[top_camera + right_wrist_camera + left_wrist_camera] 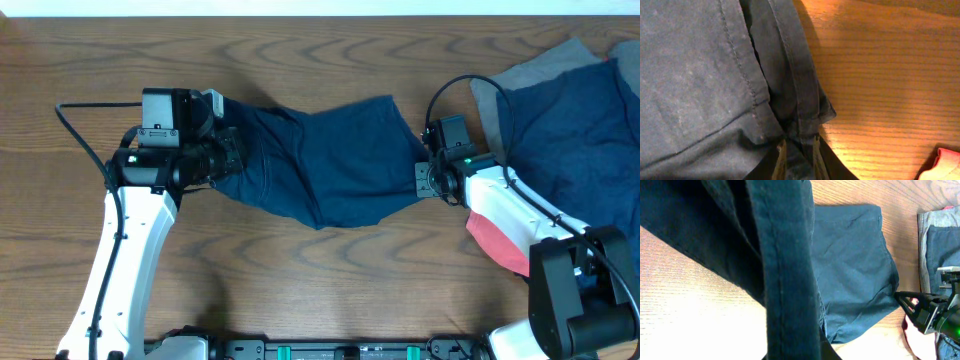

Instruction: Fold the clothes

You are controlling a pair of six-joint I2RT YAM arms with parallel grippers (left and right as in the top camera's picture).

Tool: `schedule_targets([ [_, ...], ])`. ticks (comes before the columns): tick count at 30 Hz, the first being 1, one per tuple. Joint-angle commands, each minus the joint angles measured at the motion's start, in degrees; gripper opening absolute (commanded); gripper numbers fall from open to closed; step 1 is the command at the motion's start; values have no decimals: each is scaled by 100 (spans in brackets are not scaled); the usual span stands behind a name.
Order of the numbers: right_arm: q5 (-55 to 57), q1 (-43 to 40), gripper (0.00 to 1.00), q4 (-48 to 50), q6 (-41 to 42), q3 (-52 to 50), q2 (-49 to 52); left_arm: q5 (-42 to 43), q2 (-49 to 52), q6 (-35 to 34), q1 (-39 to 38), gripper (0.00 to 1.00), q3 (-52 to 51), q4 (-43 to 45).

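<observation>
Dark navy shorts [320,165] are stretched across the middle of the wooden table between my two grippers. My left gripper [232,150] is shut on their left end. In the left wrist view a seamed band of the shorts [785,280] runs down over the left gripper [800,356] and hides its fingers. My right gripper [425,178] is part open at the shorts' right corner. In the right wrist view that hemmed corner [805,115] is at the right gripper [797,157], between its fingertips [781,156].
More clothes are heaped at the right: a grey piece [540,70], a navy piece [580,130] and a red piece [495,240] under the right arm. The red piece's edge [942,167] also shows in the right wrist view. Bare wood [300,60] lies behind the shorts.
</observation>
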Motion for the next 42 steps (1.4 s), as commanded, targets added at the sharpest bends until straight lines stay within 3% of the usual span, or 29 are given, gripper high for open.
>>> schedule_targets([
  [1, -26, -7, 17, 44, 109, -111, 157, -46, -101, -28, -13, 6, 170, 26],
  [12, -1292, 341, 18, 201, 111, -264, 699, -44, -164, -37, -13, 6, 188, 31],
  [21, -1460, 1290, 18, 68, 551, -264, 699, 302, -192, -774, -229, 6, 221, 505],
  [26, -1172, 1635, 18, 48, 671, -251, 699, 304, -192, -1141, -629, 6, 221, 754],
  [33, -1128, 1495, 19, -37, 713, -249, 699, -9, -116, -1169, -1340, 6, 221, 1213],
  [42, 680, 951, 17, -966, 798, -125, 417, -199, 70, -1169, -1517, 6, 221, 1235],
])
